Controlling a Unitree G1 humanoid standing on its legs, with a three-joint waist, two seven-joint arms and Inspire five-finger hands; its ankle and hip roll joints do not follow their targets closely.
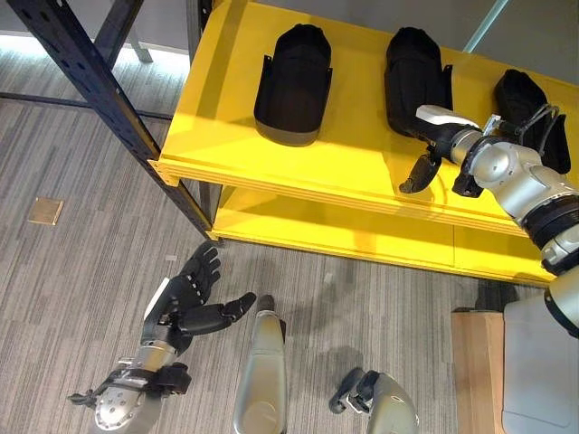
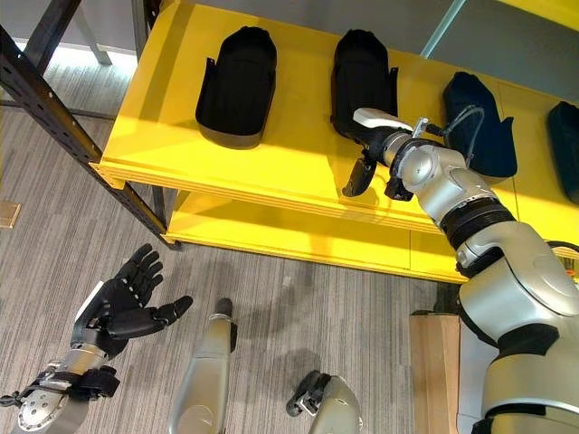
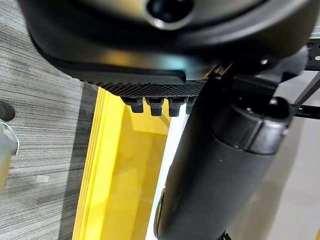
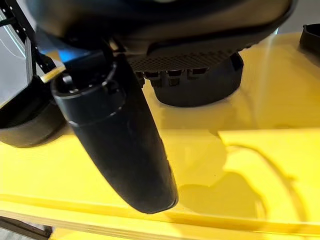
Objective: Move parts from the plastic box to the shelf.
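1. Grey striped carpet floor (image 1: 81, 271) covers the left and lower part of the frame.
2. Small tan square plate (image 1: 44, 212) is set flat in the floor at the left edge, mid-height.
3. Dark metal rack upright (image 1: 109, 99) runs diagonally from the upper left down toward centre; a thinner dark brace (image 1: 54, 99) lies low across the left, near the floor.
4. Light wooden board (image 1: 478, 371) in the lower right, with a pale grey panel (image 1: 541, 371) just beside it at the right edge.
5. Teal-grey slanted bar (image 1: 488, 23) at the top right, against a grey wall.
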